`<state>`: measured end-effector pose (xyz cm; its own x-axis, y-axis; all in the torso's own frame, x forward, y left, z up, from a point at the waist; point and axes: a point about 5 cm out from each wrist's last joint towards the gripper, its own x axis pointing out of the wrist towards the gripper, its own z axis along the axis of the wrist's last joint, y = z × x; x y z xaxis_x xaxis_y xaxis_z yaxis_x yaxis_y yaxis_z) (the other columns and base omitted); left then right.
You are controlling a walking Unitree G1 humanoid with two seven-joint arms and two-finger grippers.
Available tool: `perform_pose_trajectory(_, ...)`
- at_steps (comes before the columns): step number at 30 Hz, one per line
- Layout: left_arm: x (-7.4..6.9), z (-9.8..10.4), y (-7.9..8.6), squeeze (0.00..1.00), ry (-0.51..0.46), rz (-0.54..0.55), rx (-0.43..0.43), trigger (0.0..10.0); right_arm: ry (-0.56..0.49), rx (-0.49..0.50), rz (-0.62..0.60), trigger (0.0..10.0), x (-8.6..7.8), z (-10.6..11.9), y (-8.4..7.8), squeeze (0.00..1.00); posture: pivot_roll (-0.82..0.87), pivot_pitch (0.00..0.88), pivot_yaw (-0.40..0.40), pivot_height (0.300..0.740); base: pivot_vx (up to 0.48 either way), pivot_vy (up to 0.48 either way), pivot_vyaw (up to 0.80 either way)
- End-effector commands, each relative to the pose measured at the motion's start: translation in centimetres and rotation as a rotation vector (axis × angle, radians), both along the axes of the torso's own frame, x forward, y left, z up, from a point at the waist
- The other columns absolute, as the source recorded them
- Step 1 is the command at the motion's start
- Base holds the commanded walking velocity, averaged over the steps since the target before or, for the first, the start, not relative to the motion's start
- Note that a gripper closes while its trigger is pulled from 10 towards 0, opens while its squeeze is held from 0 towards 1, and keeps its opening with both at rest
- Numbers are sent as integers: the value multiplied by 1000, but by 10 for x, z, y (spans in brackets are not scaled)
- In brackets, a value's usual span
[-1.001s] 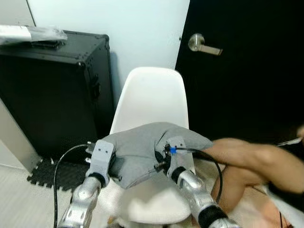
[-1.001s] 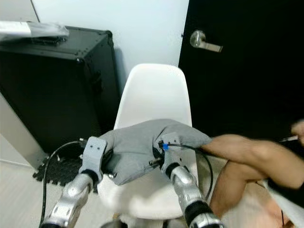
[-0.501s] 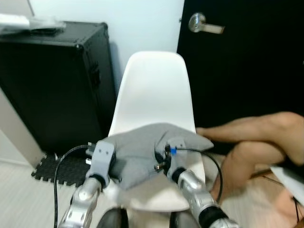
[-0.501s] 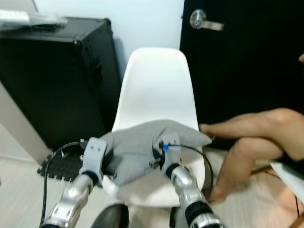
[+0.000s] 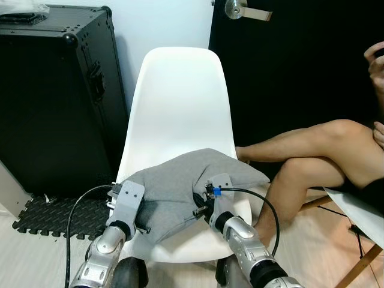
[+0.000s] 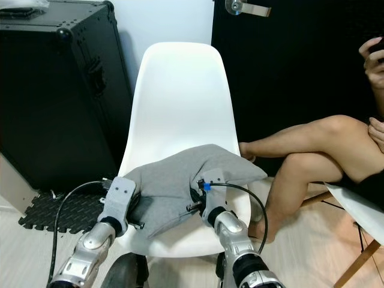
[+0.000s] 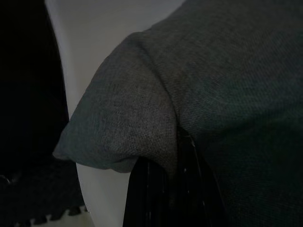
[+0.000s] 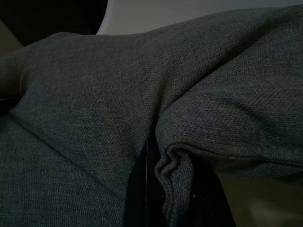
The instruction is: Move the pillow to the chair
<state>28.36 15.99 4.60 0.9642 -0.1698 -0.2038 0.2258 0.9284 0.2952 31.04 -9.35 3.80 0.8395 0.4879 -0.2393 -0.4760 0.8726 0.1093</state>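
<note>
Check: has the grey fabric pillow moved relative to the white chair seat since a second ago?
Yes. The grey fabric pillow lies over the white plastic chair seat's front. The camera moved, and the pillow has come down and toward the seat's front edge.

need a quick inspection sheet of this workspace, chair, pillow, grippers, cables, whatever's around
surface: white chair, seat mostly covered by the pillow, backrest bare
job's things: grey pillow over the chair seat, near edge bunched where the grippers hold it
clutter: nothing seen on the chair besides the pillow
grippers: left gripper shut on the pillow's left side; right gripper shut on a fold of the pillow
cables: black cable looping beside the left arm; black cable arcing off the right wrist
surroundings: black case left of the chair, foam mat on the floor under it, black door with a lever handle, a person's crossed legs to the right
</note>
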Motion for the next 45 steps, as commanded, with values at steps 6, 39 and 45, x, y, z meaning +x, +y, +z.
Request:
perform_pose_trajectory(6,-9,-16,15,0,67,-27,263,10000,81,-65,113,10000,-8,-13,6,0,69,123,-117,576,0,0,0)
perform_pose_trajectory(39,-84,-3,108,0,143,677,487,10000,-101,-480,-100,10000,13,11,-69,0,100,115,-83,576,0,0,0)
perform_pose_trajectory(45,-43,33,96,0,-82,625,218,10000,-212,-80,-271,10000,30,47,-51,0,98,113,-85,576,0,0,0)
